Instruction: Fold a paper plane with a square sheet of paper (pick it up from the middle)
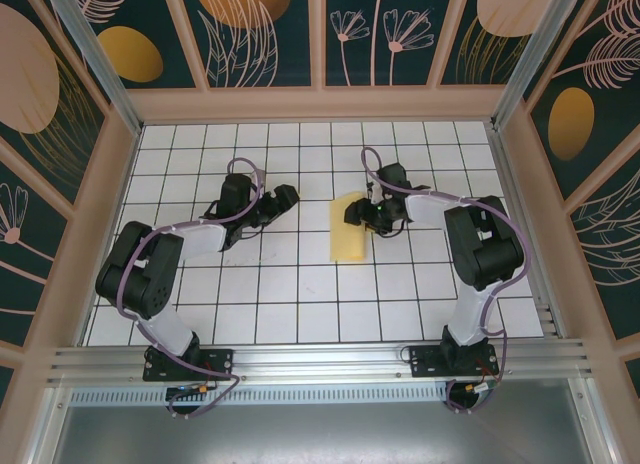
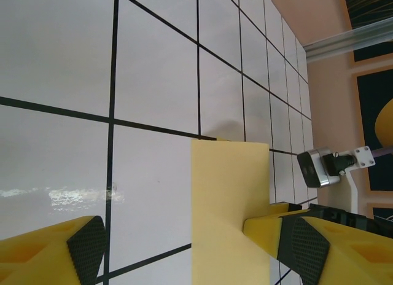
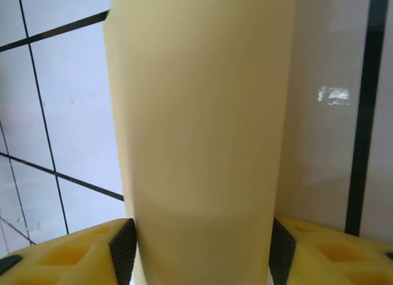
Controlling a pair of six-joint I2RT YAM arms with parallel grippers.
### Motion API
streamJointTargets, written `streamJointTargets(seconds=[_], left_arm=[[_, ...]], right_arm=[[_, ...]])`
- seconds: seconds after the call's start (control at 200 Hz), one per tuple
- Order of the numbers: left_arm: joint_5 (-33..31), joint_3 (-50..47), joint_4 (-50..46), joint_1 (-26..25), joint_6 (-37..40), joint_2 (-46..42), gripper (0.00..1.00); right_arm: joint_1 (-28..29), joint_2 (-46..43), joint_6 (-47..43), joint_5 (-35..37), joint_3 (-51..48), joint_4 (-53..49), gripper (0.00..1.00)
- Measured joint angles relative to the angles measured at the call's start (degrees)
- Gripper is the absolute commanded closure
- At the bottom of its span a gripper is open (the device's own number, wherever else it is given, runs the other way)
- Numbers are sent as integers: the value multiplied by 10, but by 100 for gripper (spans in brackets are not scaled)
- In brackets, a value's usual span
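Paper lies between parted right fingers.

— Left arm?
— Elbow folded back, forearm angled inward, left gripper low with jaws spread wide.
— And the right?
— Bent likewise, right gripper pointing down, its fingers parted.

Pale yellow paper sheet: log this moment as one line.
pale yellow paper sheet: folded narrow, flat on white gridded table | left gripper: open, beside it | right gripper: open, straddling it
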Motion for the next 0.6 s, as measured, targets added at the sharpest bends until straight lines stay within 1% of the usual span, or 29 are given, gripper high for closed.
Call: streamJointTargets(seconds=[0.115, 0.295, 0.37, 0.48, 0.6], left_arm=[[0, 1, 0, 0, 0, 0, 18], [2, 4, 0, -3, 0, 1, 19], [2, 8, -1, -7, 0, 3, 20], [2, 24, -1, -14, 0, 16, 22], [2, 39, -10, -23, 0, 29, 24]], right_arm=[[1, 0, -8, 22, 10, -16, 28], [3, -4, -11, 46, 11, -24, 27], [3, -10, -11, 66, 11, -31, 30], [-1, -18, -10, 99, 11, -49, 39], [-3, -27, -6, 113, 11, -58, 42]])
